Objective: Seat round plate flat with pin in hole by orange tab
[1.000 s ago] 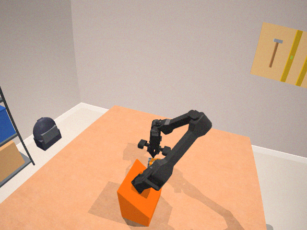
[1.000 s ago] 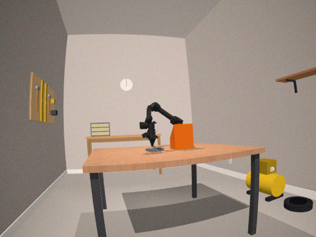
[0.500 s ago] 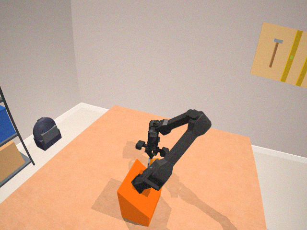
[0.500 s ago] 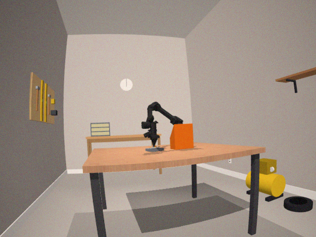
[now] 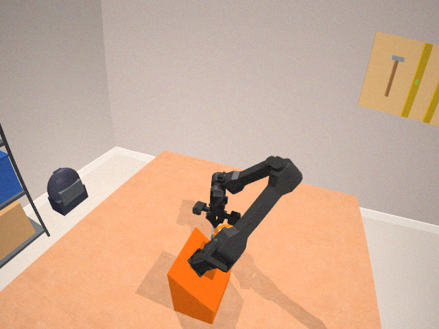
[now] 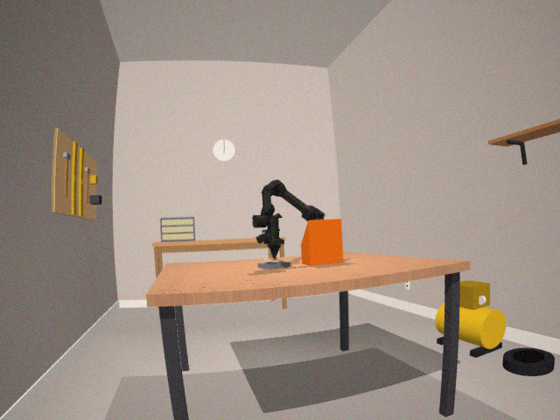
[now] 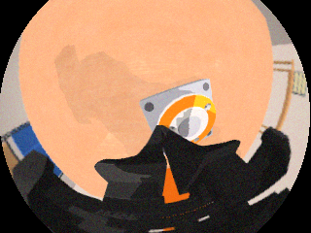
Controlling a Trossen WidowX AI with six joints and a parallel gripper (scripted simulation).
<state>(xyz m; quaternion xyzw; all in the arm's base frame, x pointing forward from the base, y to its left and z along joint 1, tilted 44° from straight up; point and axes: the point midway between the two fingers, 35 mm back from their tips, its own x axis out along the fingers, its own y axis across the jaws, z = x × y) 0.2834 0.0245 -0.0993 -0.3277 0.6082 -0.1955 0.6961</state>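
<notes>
The arm reaches out from its orange pedestal (image 5: 196, 279) and bends down so that the hand (image 6: 273, 257) points straight at the desk (image 6: 316, 277), its fingers pressed together to a narrow tip with nothing between them. In the wrist view the hand (image 7: 166, 155) fills the lower half of the frame as a dark mass with an orange wedge in the middle, and its closed tip lies at the near edge of the round plate (image 7: 187, 118). The plate sits on a grey square base (image 7: 155, 103) with dark screw heads at its corners; the base rests on the desk just in front of the pedestal. The plate has an orange ring around a grey centre, and a yellow-orange tab (image 7: 205, 105) shows at its right edge, toward the base's far right corner. The post, the pin and the hole cannot be made out in any view. From the exterior view the base (image 6: 273, 264) appears as a low grey slab directly under the fingertips, and whether the tip touches the plate or hangs just above it cannot be told. From the top view only a sliver of orange and yellow (image 5: 223, 227) shows beside the arm's forearm.
</notes>
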